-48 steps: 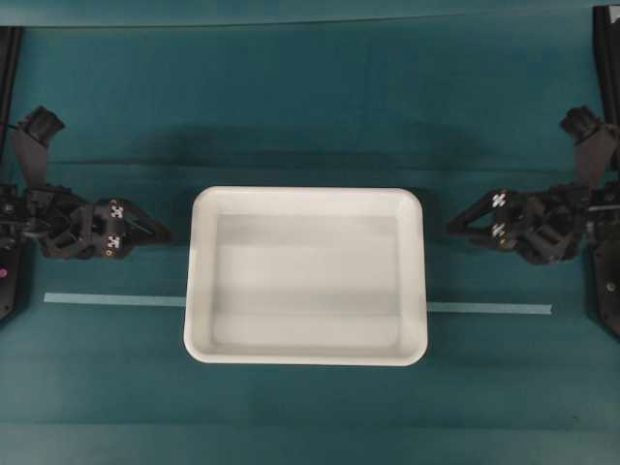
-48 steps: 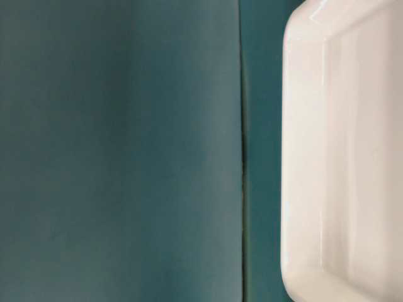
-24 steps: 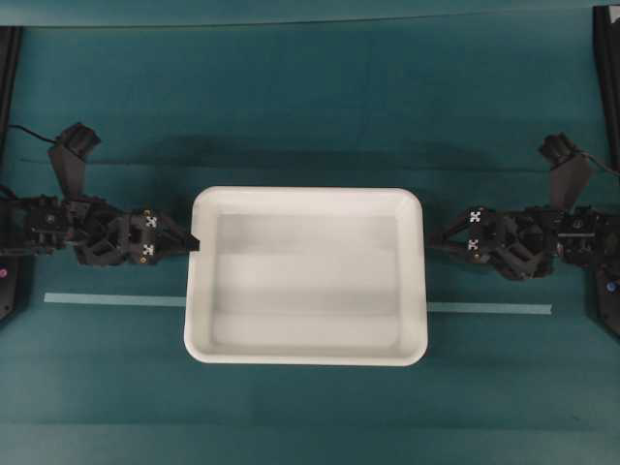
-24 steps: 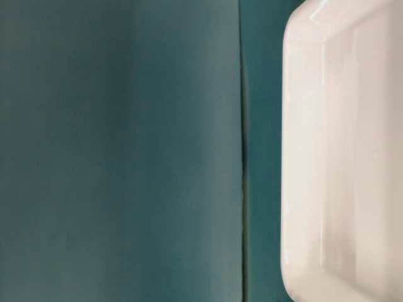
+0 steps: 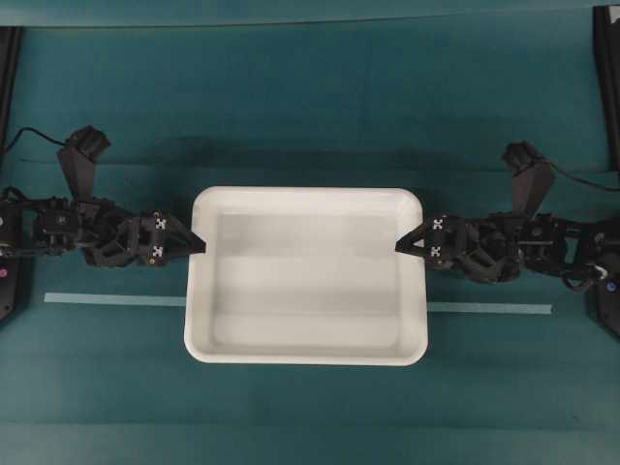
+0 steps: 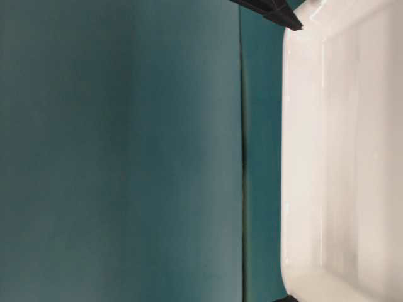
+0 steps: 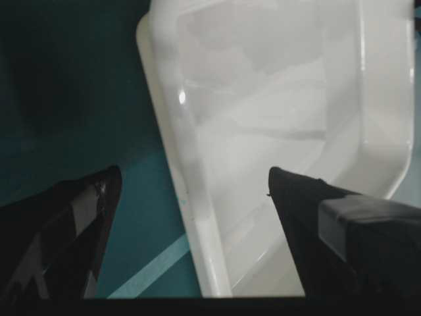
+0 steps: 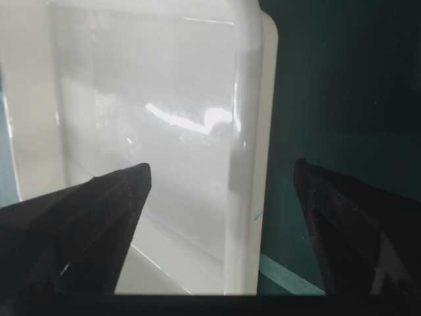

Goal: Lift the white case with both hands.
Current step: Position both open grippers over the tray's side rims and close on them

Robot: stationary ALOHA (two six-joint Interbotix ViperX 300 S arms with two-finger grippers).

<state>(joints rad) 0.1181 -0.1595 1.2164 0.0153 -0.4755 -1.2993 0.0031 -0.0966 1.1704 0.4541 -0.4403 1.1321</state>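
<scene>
Overhead exterior view: the white case lies centred on the teal table, long axis running left to right between the 2 arms. The left gripper and right gripper each straddle a short-side rim, jaws spread wide, holding nothing, the right one reaching further in over the case.

In the table-level view the white case runs off the right edge, and besides a bit of black at the bottom edge, one black claw tip pokes in at the top. Whether it touches the rim is perhaps unclear; both wrist views crop the case.
</scene>
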